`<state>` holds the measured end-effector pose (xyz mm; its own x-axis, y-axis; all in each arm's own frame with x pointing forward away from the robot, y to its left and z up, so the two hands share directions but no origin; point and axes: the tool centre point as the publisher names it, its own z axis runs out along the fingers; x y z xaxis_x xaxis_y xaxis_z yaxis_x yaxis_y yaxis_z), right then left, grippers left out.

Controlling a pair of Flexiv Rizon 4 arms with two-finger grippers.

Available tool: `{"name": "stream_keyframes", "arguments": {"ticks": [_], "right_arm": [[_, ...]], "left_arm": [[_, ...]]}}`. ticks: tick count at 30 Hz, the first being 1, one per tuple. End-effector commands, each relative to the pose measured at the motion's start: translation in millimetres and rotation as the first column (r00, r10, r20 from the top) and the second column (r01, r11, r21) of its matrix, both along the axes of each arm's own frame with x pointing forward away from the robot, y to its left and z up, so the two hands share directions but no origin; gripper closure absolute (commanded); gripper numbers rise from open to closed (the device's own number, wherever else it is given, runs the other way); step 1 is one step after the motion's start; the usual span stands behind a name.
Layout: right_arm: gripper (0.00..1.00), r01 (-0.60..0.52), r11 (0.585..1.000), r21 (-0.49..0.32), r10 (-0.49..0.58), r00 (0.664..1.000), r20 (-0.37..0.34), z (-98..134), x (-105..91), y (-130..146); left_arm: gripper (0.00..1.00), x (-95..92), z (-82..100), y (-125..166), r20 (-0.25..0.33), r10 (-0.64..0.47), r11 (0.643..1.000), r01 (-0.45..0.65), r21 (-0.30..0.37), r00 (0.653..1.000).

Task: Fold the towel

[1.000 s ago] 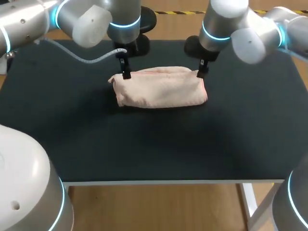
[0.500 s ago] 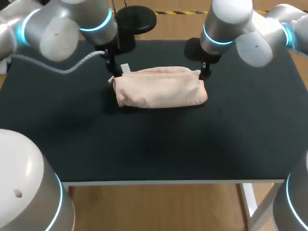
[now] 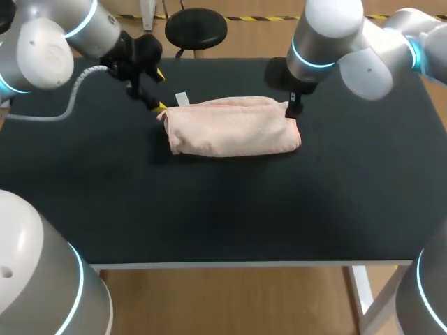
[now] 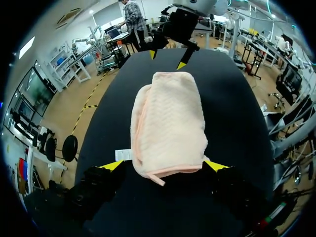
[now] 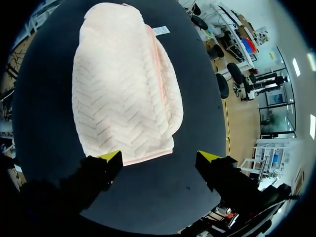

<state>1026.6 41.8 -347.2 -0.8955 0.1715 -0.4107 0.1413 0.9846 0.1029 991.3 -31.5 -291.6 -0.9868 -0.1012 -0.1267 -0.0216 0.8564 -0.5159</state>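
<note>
**Folded towel lies on the table with both grippers released at its ends**

The towel [image 3: 234,127] is pale peach with a zigzag weave and a pinker hem. It is folded into a thick oblong bundle, its layered edges showing along the far side. It lies lengthwise left to right on the far middle of the black table [image 3: 223,209]. A small white tag [image 3: 182,98] sticks out flat at its far left corner.

The left gripper [image 4: 164,165] sits at the towel's left end. Its fingers are spread wide on either side of that end and grasp nothing. The right gripper [image 5: 159,157] hangs over the right end, also spread apart and empty, with the towel's edge just ahead of its tips.
</note>
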Motion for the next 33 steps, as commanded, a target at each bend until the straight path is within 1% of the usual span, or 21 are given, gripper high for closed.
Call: {"name": "stream_keyframes", "arguments": {"ticks": [1,2,3,4,5,21,22,23,24,25,26,27,28,29,30,31,33], "right_arm": [[0.00,0.004,1.000,-0.005,-0.004,1.000,0.000,2,-0.4,0],[0.00,0.003,1.000,-0.011,-0.003,1.000,-0.001,2,-0.7,0],[0.00,0.004,0.999,-0.034,-0.004,1.000,0.002,2,-1.3,0],[0.00,0.002,0.998,-0.055,-0.002,1.000,0.011,3,-2.4,0],[0.00,-0.024,0.997,-0.072,0.026,1.000,0.018,3,-3.5,1],[0.00,-0.024,0.997,-0.072,0.026,1.000,0.018,3,-3.5,1],[0.00,0.022,1.000,-0.003,-0.022,0.998,-0.052,11,1.1,0],[0.00,0.087,0.993,0.077,-0.077,0.989,-0.125,19,6.4,-1],[0.00,0.169,0.969,0.180,-0.133,0.972,-0.195,26,11.1,-3],[0.00,0.273,0.927,0.258,-0.197,0.939,-0.283,33,15.7,-4],[0.00,0.337,0.884,0.325,-0.215,0.909,-0.357,37,18.7,-7],[0.00,0.397,0.832,0.387,-0.227,0.881,-0.416,39,19.8,-11],[0.00,0.485,0.754,0.443,-0.256,0.838,-0.481,41,23.2,-16],[0.00,0.556,0.671,0.492,-0.242,0.790,-0.563,43,25.2,-21],[0.00,0.620,0.582,0.525,-0.234,0.747,-0.622,42,27.2,-26],[0.00,0.688,0.493,0.533,-0.213,0.689,-0.693,40,28.7,-31],[0.00,0.767,0.365,0.528,-0.164,0.611,-0.774,31,28.7,-41]], "left_arm": [[0.00,6.7,-5.3,-3,-0.031,-0.039,0.999,0.039,-0.001,0.999],[0.00,6.7,-5.5,-3,-0.026,-0.048,0.999,0.048,-0.003,0.999],[0.00,6.1,-5.7,-4,-0.033,-0.060,0.998,0.061,0.005,0.998],[0.00,6.1,-6.6,-6,-0.052,-0.080,0.995,0.083,0.047,0.995],[0.00,6.1,-6.7,-7,-0.046,-0.092,0.994,0.095,0.055,0.995],[0.00,6.1,-6.7,-7,-0.046,-0.092,0.994,0.095,0.055,0.995],[0.00,6.1,-6.7,-7,-0.046,-0.092,0.994,0.095,0.055,0.995],[0.00,6.1,-6.7,-7,-0.046,-0.092,0.994,0.095,0.055,0.995],[0.00,6.1,-6.7,-7,-0.046,-0.092,0.994,0.095,0.055,0.995],[0.00,6.1,-6.7,-7,-0.046,-0.092,0.994,0.095,0.055,0.995],[0.00,6.1,-6.7,-7,-0.046,-0.092,0.994,0.095,0.055,0.995],[0.00,6.1,-6.7,-7,-0.046,-0.092,0.994,0.095,0.055,0.995],[0.00,6.1,-6.7,-7,-0.046,-0.092,0.994,0.095,0.055,0.995],[0.00,6.1,-6.7,-7,-0.046,-0.092,0.994,0.095,0.055,0.995],[0.00,6.1,-6.7,-7,-0.046,-0.092,0.994,0.095,0.055,0.995],[0.00,6.1,-6.7,-7,-0.046,-0.092,0.994,0.095,0.055,0.995],[0.00,6.1,-6.7,-7,-0.046,-0.092,0.994,0.095,0.055,0.995]]}}
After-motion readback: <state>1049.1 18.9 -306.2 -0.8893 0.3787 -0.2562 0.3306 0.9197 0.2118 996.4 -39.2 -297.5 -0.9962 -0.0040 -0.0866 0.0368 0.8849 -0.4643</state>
